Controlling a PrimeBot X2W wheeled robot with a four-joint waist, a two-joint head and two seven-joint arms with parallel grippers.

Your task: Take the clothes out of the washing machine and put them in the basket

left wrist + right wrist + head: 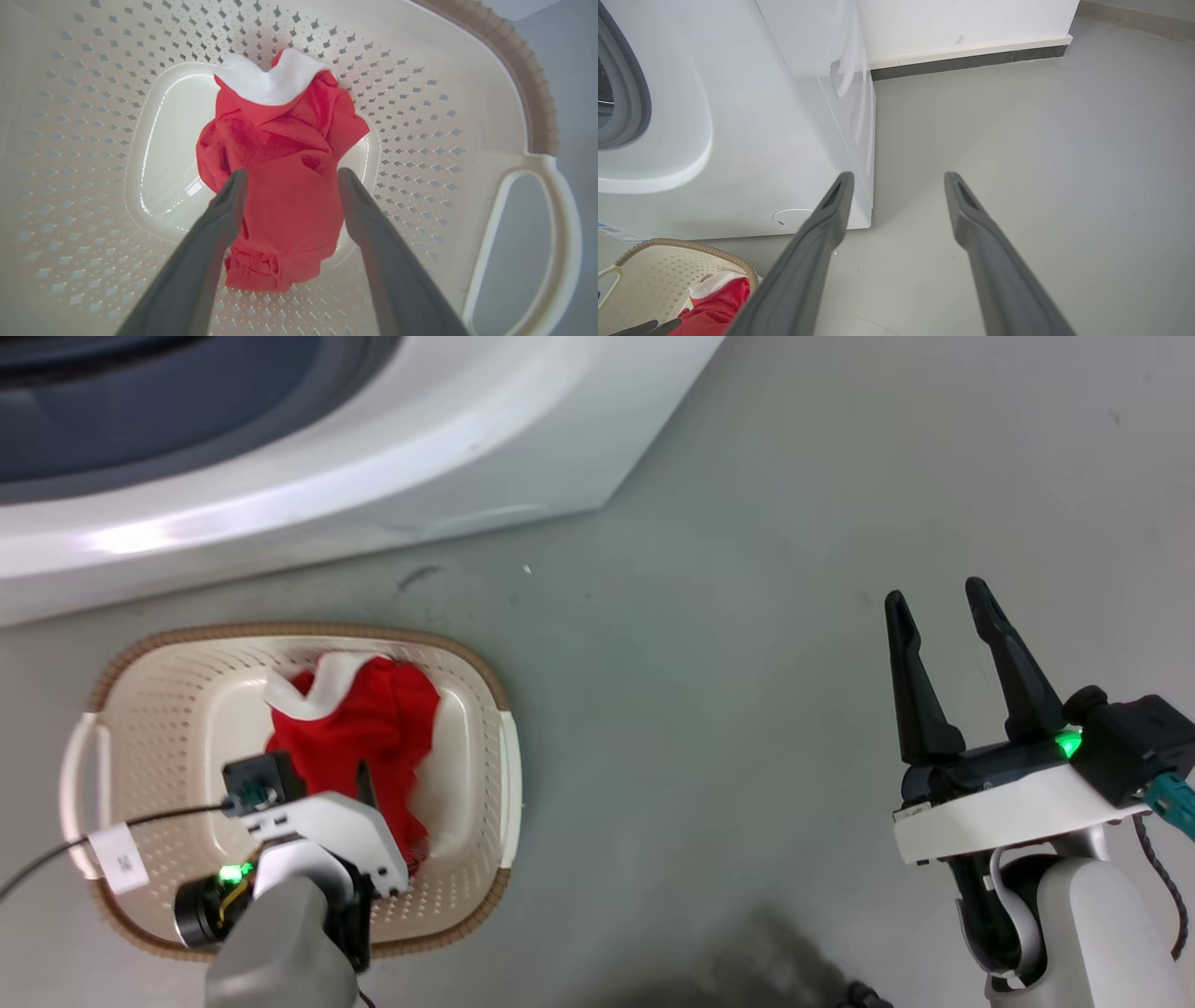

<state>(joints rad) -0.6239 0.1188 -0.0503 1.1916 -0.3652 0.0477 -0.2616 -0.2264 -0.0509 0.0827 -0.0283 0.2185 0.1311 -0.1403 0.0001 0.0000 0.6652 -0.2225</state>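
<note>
Left hand (293,173) is held spread apart over the red clothes (280,140), crumpled in the basket (467,116). Right hand (935,593), also spread, is held over the floor (700,709). The washing machine (373,476) is cut off far left.

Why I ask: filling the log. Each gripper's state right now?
Left gripper: open, over the clothes in the basket, gripping nothing.
Right gripper: open, empty.

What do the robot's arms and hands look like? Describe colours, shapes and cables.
Both the left hand and right hand have two long, dark, tapering fingers on a white block with a green light, above pale grey forearms. The left carries a black cable with a white tag; the right, a teal plug.
</note>
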